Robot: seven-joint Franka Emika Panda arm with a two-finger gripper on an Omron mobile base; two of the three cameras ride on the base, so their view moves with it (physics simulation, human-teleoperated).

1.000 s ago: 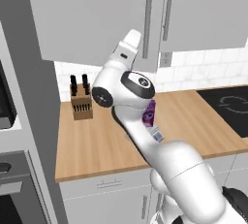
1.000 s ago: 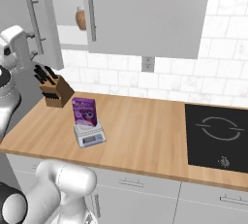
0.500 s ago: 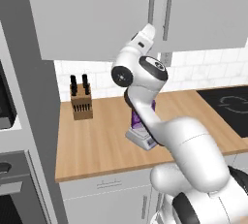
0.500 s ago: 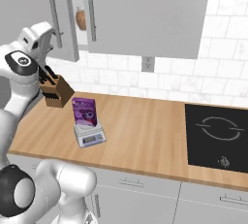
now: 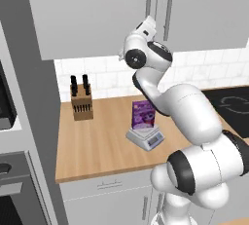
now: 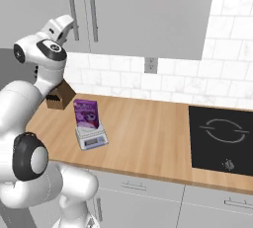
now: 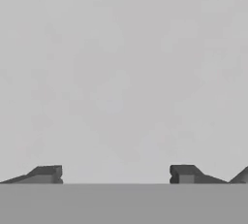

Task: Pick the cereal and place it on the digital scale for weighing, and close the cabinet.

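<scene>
The purple cereal box (image 5: 144, 114) (image 6: 86, 113) stands upright on the small light-grey digital scale (image 5: 147, 139) (image 6: 92, 138), near the counter's front. Both flat doors of the grey upper cabinet (image 5: 97, 14) (image 6: 148, 10) lie flush, with their silver bar handles side by side. My gripper (image 5: 148, 23) (image 6: 66, 22) is raised high against the left door, beside its handle. In the hand view the gripper (image 7: 116, 174) is open, its fingertips (image 7: 46, 173) wide apart, nothing between them, and the plain grey door face (image 7: 124, 72) directly ahead.
A wooden knife block (image 5: 81, 104) (image 6: 59, 97) stands at the back left of the wooden counter (image 6: 148, 138). A black cooktop (image 6: 222, 138) is set into the counter on the right. White drawers (image 5: 107, 195) run below. A dark oven column (image 5: 14, 170) rises at the left.
The left cabinet door, open a second ago with a brown jar visible inside, has swung shut. My arm has swept up and right with it, the hand following the door.
</scene>
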